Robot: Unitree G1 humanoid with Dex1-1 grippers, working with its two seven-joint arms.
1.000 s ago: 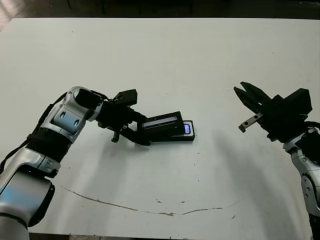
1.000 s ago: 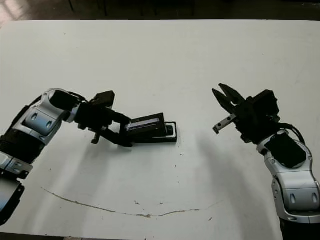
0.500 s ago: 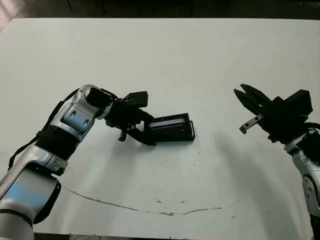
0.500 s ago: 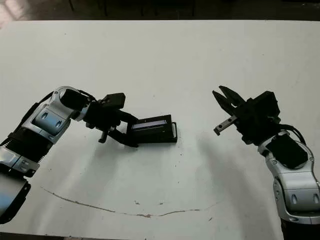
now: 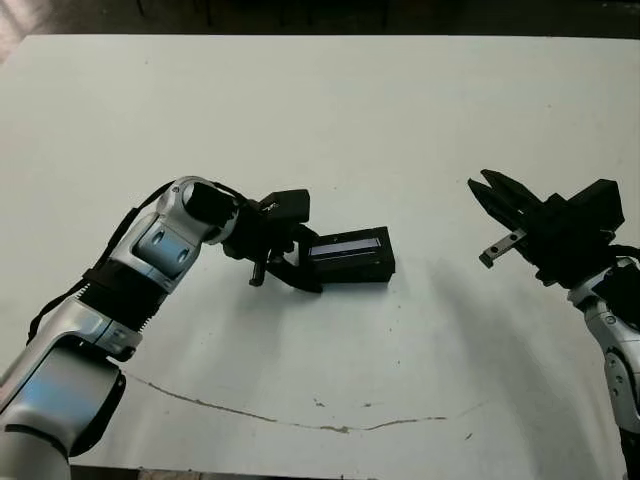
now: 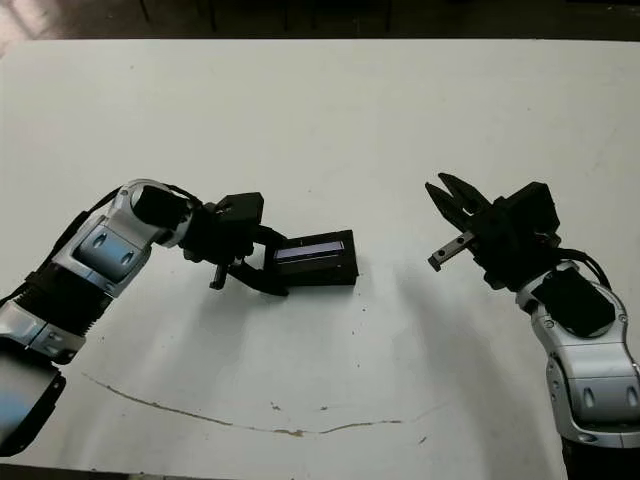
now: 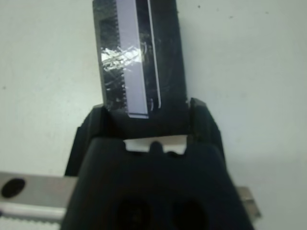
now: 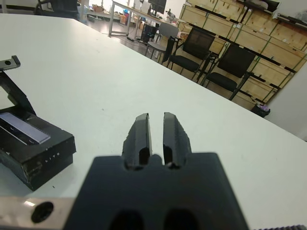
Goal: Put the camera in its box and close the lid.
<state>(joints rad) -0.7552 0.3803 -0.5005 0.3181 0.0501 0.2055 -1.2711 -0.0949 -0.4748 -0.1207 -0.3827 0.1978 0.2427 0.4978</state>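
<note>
The lid [image 5: 346,245], a black slab with a shiny stripe, rests slightly tilted on the box [image 5: 352,268] and covers it; only the box's black walls show. The camera is hidden beneath the lid. My left gripper [image 5: 303,266] is at the box's left end, shut on the lid's end. In the left wrist view the striped lid [image 7: 136,62] runs out from between the two fingers [image 7: 94,125]. My right gripper [image 5: 479,184] hovers shut well to the right of the box, holding nothing. The right wrist view shows the covered box [image 8: 34,140] off to one side.
A thin brown scratch line [image 5: 290,420] crosses the white table [image 5: 320,120] near its front edge. Chairs and wooden crates [image 8: 230,43] stand beyond the table in the right wrist view.
My left gripper has moved right and brought the tilted lid over the box. The camera's bluish glint is now covered. The right arm has stayed put.
</note>
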